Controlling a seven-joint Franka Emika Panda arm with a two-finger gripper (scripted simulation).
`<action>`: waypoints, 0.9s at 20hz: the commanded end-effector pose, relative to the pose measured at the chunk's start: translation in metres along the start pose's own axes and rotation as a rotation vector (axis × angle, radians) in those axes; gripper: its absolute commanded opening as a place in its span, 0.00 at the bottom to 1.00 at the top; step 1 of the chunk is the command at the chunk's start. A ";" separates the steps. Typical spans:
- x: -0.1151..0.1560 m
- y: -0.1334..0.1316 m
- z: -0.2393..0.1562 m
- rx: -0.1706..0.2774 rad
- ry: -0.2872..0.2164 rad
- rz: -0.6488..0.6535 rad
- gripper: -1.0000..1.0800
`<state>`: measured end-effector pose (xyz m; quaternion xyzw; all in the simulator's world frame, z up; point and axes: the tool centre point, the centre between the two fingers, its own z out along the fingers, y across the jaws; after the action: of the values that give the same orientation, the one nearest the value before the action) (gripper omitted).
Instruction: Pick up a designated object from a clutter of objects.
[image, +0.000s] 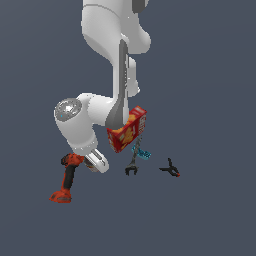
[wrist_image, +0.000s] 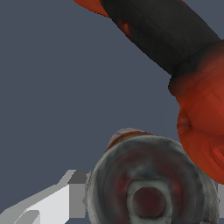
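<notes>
The tin can (wrist_image: 151, 188) fills the lower wrist view end-on, with a silvery-grey lid and a strip of red and white label behind it. My gripper (wrist_image: 152, 197) straddles it. One white and grey finger (wrist_image: 65, 199) lies against the can's rim with no gap showing, and the other finger is only a sliver at the frame edge. In the exterior view my gripper (image: 96, 162) sits low by the drill's top and hides the can. The rest of the clutter lies around it.
The red-and-black drill (image: 66, 180) lies just beside the can, and its body (wrist_image: 197, 105) looms close in the wrist view. A red-yellow cracker box (image: 127, 129), dark wrench (image: 133, 164), teal piece (image: 142, 152) and black clamp (image: 170, 169) lie toward the exterior view's right.
</notes>
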<state>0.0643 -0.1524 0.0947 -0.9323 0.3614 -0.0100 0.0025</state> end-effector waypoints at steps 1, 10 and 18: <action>-0.001 -0.004 -0.009 0.003 0.005 -0.001 0.00; -0.019 -0.024 -0.065 0.000 0.001 -0.001 0.00; -0.045 -0.055 -0.148 -0.006 -0.004 0.000 0.00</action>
<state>0.0642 -0.0891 0.2232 -0.9325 0.3611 -0.0056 0.0005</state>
